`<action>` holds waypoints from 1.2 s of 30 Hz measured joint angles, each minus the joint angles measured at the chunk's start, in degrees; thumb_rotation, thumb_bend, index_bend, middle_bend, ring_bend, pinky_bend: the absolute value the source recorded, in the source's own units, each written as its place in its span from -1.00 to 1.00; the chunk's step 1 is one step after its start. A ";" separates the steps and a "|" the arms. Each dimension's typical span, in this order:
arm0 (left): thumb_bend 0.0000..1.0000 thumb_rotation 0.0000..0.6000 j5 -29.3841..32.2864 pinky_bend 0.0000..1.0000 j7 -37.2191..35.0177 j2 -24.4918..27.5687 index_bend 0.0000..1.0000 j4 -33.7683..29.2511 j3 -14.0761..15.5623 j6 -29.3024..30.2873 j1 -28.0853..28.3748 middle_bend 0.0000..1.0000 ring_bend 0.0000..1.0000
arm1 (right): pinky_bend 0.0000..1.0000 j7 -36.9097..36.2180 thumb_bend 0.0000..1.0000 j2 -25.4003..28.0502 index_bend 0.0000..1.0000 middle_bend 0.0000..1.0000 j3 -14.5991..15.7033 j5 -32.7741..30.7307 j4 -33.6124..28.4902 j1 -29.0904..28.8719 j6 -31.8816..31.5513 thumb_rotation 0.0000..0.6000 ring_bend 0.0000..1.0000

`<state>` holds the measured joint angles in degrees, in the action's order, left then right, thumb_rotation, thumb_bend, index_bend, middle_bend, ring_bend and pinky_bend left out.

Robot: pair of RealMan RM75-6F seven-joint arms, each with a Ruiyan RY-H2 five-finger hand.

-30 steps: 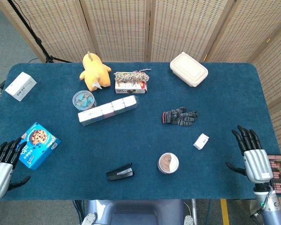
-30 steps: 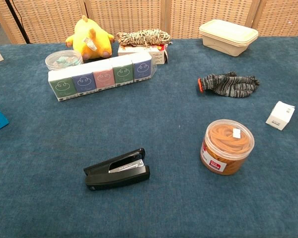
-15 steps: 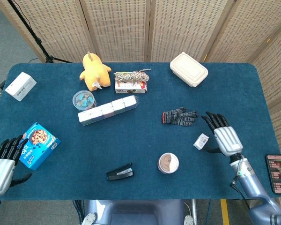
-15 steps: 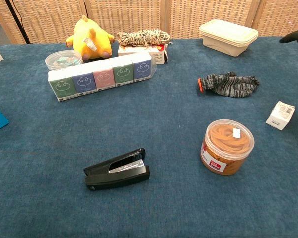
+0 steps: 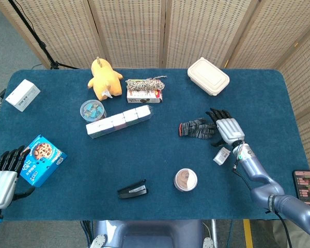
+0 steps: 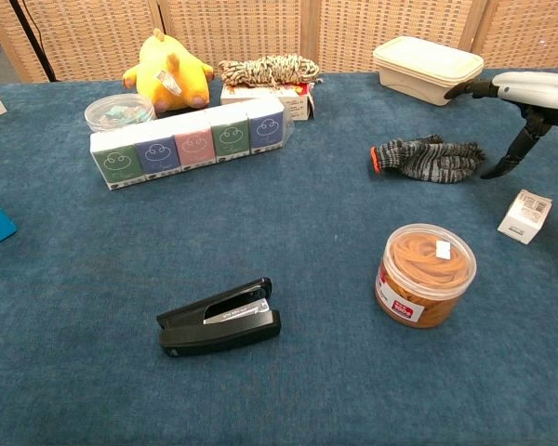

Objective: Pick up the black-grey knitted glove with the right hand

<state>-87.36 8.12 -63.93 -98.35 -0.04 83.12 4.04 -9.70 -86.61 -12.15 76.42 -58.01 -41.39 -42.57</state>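
The black-grey knitted glove (image 5: pixel 195 128) (image 6: pixel 428 157) lies flat on the blue table, right of centre, its orange-edged cuff pointing left. My right hand (image 5: pixel 226 127) (image 6: pixel 525 98) hovers at the glove's fingertip end, just to its right and above it, fingers spread and holding nothing. In the chest view its thumb points down beside the glove's tips without touching them. My left hand (image 5: pixel 5 173) hovers open at the near left table edge, far from the glove; the chest view does not show it.
A small white box (image 5: pixel 222 155) (image 6: pixel 525 216) sits just below the right hand. A jar of rubber bands (image 6: pixel 425 274), a black stapler (image 6: pixel 220 319), a row of tissue packs (image 5: pixel 119 121), a cream lunch box (image 5: pixel 208 76), a yellow plush (image 5: pixel 104 78) and a cookie box (image 5: pixel 40 159) stand around.
My right hand has swept from the near right table edge inward and away, arriving beside the glove's fingertips. The glove and the left hand have stayed put.
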 measured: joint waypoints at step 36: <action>-0.82 1.00 3.72 -1.00 2.32 -1.03 -1.00 0.23 -0.59 -2.97 1.96 -1.00 -1.00 | -0.11 -5.84 -0.14 -12.30 -0.24 -0.29 0.74 -0.26 17.03 -7.49 3.21 1.00 -0.37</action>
<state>-83.64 10.45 -64.95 -98.12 -0.63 80.15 6.01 -15.53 -98.90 -11.40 76.17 -40.98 -48.89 -39.36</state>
